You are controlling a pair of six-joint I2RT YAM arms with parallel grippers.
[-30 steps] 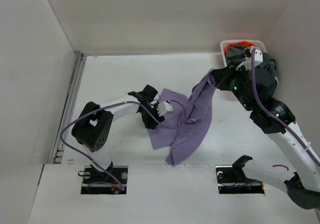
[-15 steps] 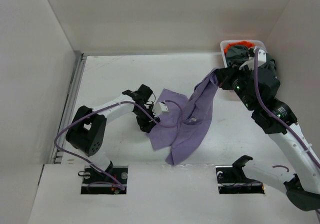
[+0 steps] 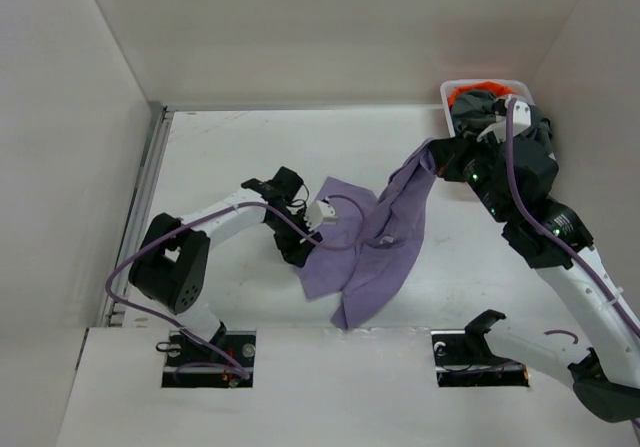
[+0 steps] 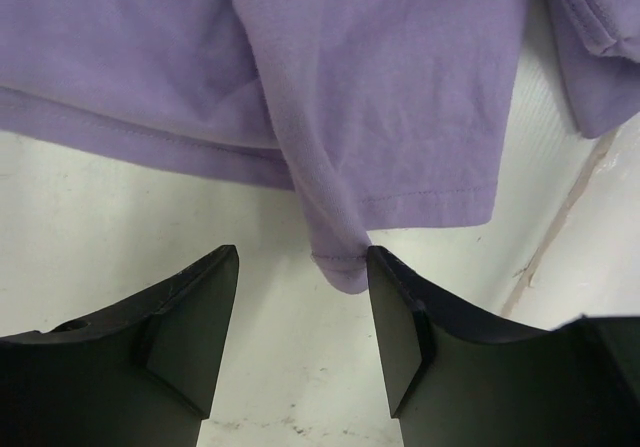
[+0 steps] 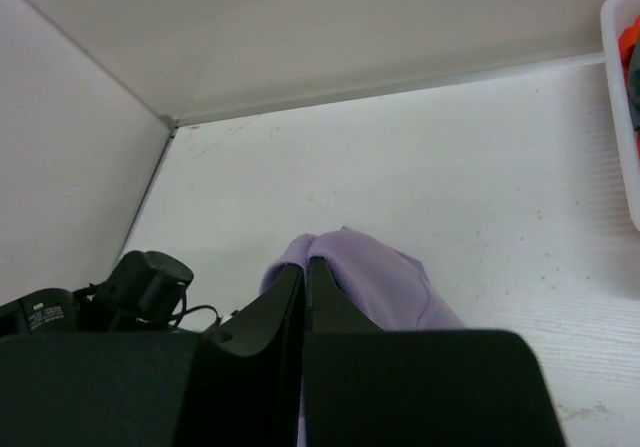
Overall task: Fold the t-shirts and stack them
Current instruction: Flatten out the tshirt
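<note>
Centre of worktop (image 3: 230, 157): one t-shirt (image 3: 375, 252), spread flat on its near side, far-right corner lifted and pinched in the right hand (image 3: 432, 157). At its left edge: left hand (image 4: 300, 259), jaws apart, hem tip just ahead of the gap. Far-right corner: basket (image 3: 515, 84), with other t-shirts (image 3: 480, 102) heaped inside, behind the right hand.

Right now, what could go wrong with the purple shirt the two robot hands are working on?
The left gripper is open with only the tip of a lavender shirt corner between its jaws, so closing might catch too little or miss. The right gripper is shut on a small fold of the shirt, lifted off the table; a tug from the other side might slip it free.
</note>
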